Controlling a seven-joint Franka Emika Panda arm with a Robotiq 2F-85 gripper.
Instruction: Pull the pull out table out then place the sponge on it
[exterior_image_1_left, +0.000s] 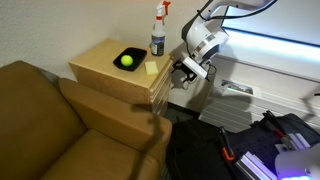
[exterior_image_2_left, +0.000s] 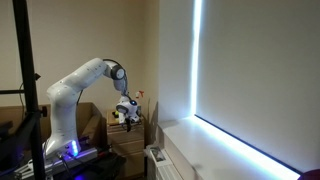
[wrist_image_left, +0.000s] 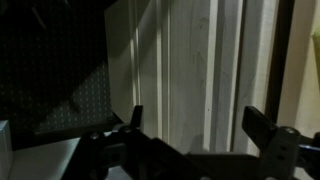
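While the sponge (exterior_image_1_left: 150, 68) lies on the cabinet (exterior_image_1_left: 100, 62) top, near the edge that faces the robot, the first step of the task is the one in hand: the pull out table (exterior_image_1_left: 163, 84) looks fully pushed in, showing only as a thin edge just under the thicker fixed top. The gripper (exterior_image_1_left: 186, 68) hangs just beside that face of the cabinet, at about the height of the top, and in the wrist view its jaws stand wide apart with nothing between them, aimed at the pale wooden strips of the cabinet face. Which strip is the sliding board I cannot tell from that dark picture.

My judgement is that the next move calls for closing the jaws on the board's front edge, or hooking it, and then drawing straight back along its slide; only after that can the sponge be picked up and set down on the board.

On the same surface a black dish (exterior_image_1_left: 128, 58) holds a yellow-green ball (exterior_image_1_left: 126, 61) just beside the sponge, and a spray bottle (exterior_image_1_left: 158, 32) stands behind them, near enough to be knocked when reaching in. A brown sofa (exterior_image_1_left: 50, 115) stands against the cabinet on its other side, clear of the pull.
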